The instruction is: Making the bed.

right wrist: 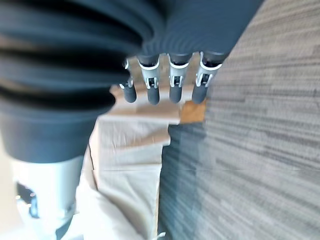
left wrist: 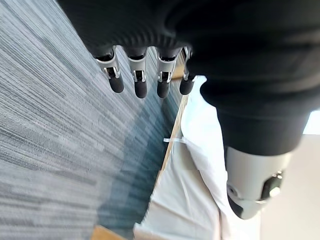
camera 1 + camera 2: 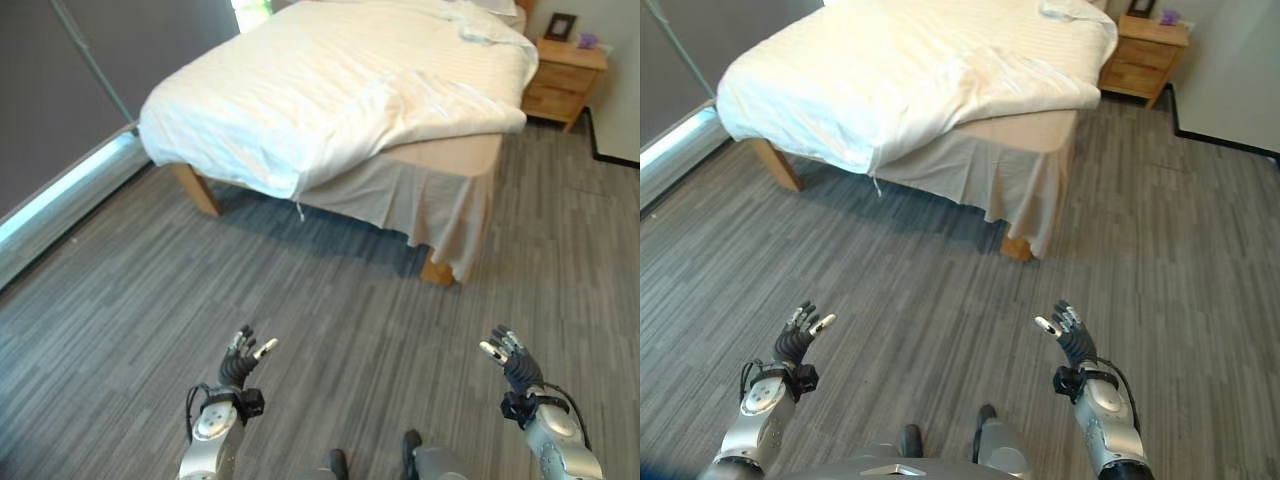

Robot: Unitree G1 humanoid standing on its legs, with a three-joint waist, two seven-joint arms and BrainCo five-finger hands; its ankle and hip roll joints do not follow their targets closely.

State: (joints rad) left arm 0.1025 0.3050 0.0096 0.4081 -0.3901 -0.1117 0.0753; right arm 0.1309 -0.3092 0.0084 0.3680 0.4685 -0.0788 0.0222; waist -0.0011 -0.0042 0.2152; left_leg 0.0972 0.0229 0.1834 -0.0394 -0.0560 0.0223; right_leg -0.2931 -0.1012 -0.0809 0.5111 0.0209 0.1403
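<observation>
A bed [image 3: 455,160] with a beige sheet and skirt stands ahead on the grey floor. A rumpled white duvet [image 3: 330,90] covers most of it and hangs over the near left corner, leaving the near right corner bare. My left hand [image 3: 240,362] is raised low at the left, open, holding nothing. My right hand [image 3: 512,360] is raised at the right, also open and empty. Both are well short of the bed. Past the fingers [image 2: 140,82] in the left wrist view lie floor and duvet [image 2: 200,180]; past the fingers [image 1: 172,82] in the right wrist view hangs the bed skirt [image 1: 130,160].
A wooden nightstand [image 3: 562,80] with a small picture frame [image 3: 560,25] stands at the bed's far right. A grey wall with a light strip [image 3: 60,190] runs along the left. Open grey floor [image 3: 330,300] lies between me and the bed.
</observation>
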